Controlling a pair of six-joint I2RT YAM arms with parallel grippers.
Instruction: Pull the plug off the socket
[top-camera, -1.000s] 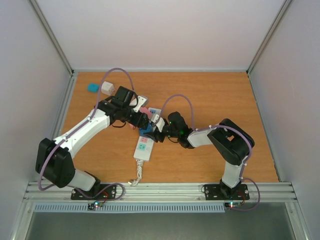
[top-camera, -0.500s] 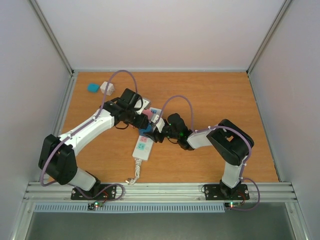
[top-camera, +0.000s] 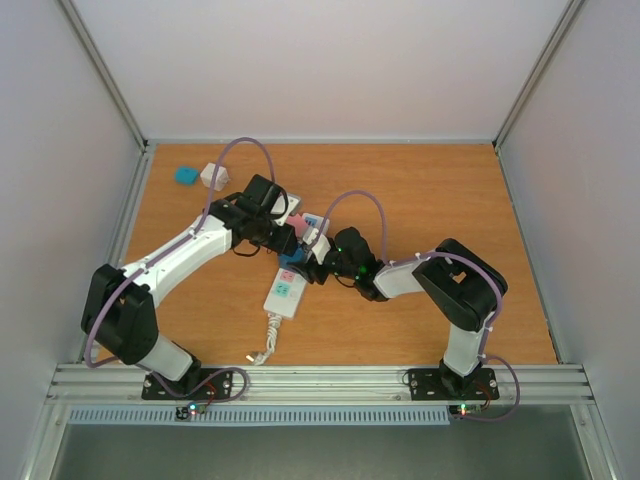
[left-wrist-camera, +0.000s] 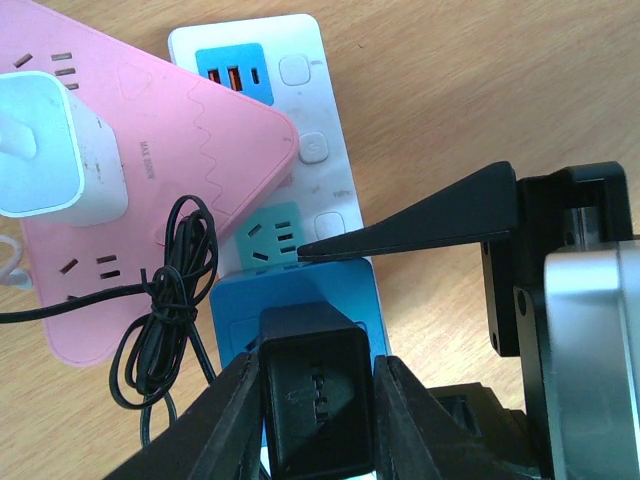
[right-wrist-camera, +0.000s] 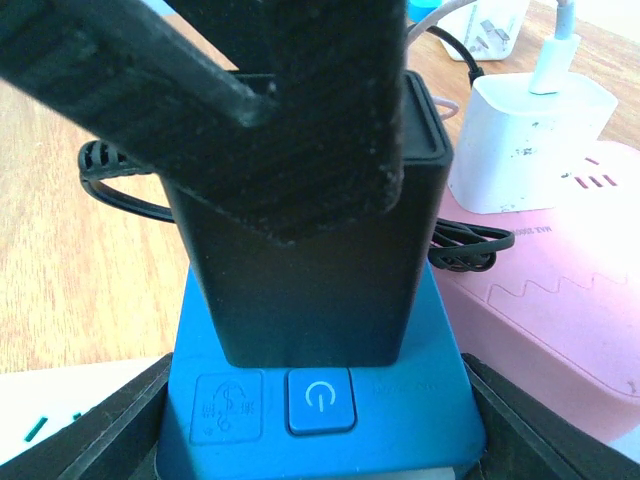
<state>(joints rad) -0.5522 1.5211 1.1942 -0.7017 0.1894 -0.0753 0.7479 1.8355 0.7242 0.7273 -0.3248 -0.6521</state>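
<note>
The socket (top-camera: 283, 292) lies mid-table, slanting away from the near edge, with a pink strip (left-wrist-camera: 150, 200) overlapping one side of its far half. A blue block (left-wrist-camera: 345, 290) sits on the socket, and the black plug (left-wrist-camera: 315, 390) stands upright in that block. The left gripper (left-wrist-camera: 318, 368) is closed narrow on the plug, fingers (left-wrist-camera: 228, 420) touching both flanks. The right gripper (right-wrist-camera: 315, 405) stands wide, its fingers (right-wrist-camera: 90, 430) against the blue block's two sides
</note>
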